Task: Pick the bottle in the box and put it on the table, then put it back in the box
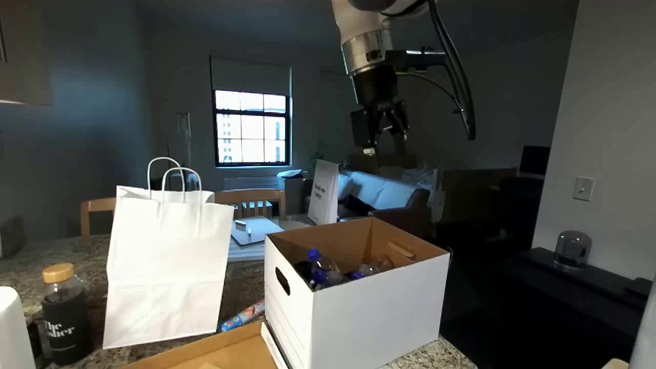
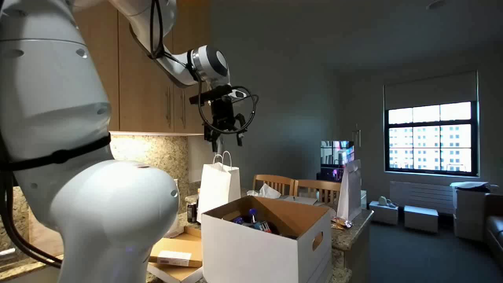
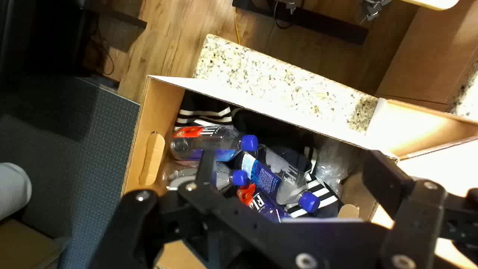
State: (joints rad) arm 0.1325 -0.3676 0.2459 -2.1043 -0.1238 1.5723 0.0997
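Your hand (image 2: 227, 146) hangs higher than the open-topped white box (image 1: 379, 312), fingers (image 3: 387, 181) spread wide apart. Box stands upright on the speckled counter (image 3: 276, 80), near a white paper bag (image 1: 169, 266). Inside it, from the wrist view, you see several plastic bottles (image 3: 278, 173) lying over dark, white-striped material (image 3: 203, 116), blue caps (image 3: 309, 202) on three. Which one the task means, you can't tell from here.

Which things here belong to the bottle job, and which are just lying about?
For the job: white box; blue-capped bottles inside it; open fingers. Which bottle is meant, and where it should go down, I can't tell.

Just lying about: white handled paper bag; tan-lidded jar; lettered white bag; striped cloth in the box.
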